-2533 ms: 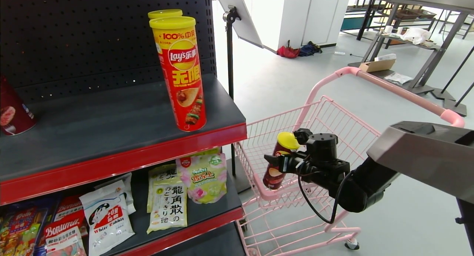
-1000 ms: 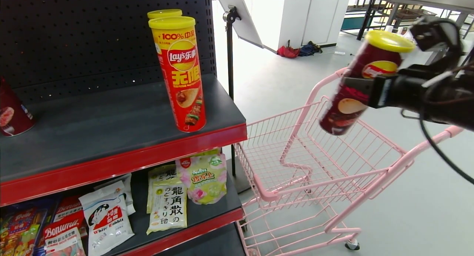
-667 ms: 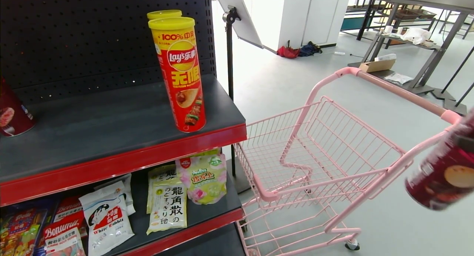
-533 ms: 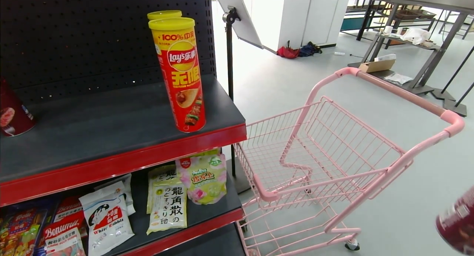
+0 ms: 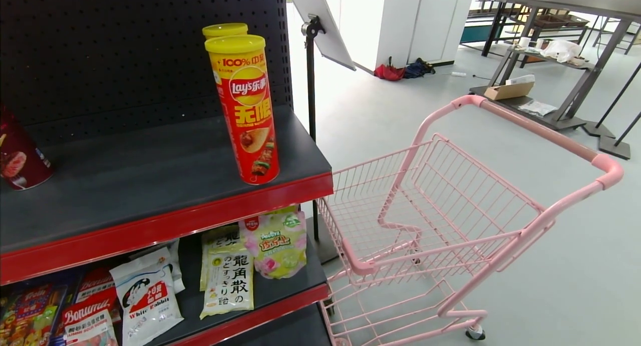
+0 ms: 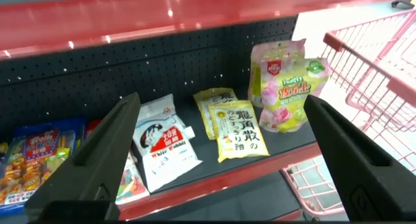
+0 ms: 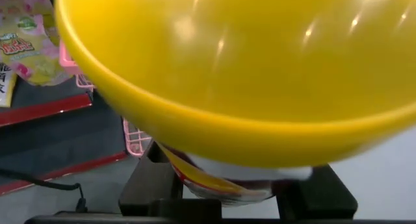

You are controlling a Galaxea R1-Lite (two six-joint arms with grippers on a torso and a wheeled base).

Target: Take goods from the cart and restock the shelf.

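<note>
The right tool [image 7: 234,193] was clamped shut on a dark red can [image 7: 234,68]. Its black fingers [image 7: 148,185] pressed the can from both sides below the broad yellow lid. The can was held in the air, off the cart, with the lower shelf's edge and a piece of pink wire close behind it.

The left tool [image 6: 221,100] was spread wide and held nothing. It faced the bags [image 6: 237,130] on the lower shelf.

Over the last few seconds the right arm had lifted the can out of the cart [image 5: 531,128], raised it high, then swung it down and off to the robot's right. The head camera had tipped a little, so the whole scene sat slightly lower than before; the shelf goods themselves had not moved.

On the upper shelf [image 5: 150,181] a tall red tube [image 5: 248,110] with a yellow lid stood near the front right corner, and a second tube [image 5: 224,29] stood just behind it. Another dark red can [image 5: 20,160] stood at the far left. Between them was a wide stretch of bare shelf.

The pick appeared done and the placing not yet begun. The can probably belonged upright on that bare stretch, and the arm would need to swing back across the shelf's red front edge.
</note>
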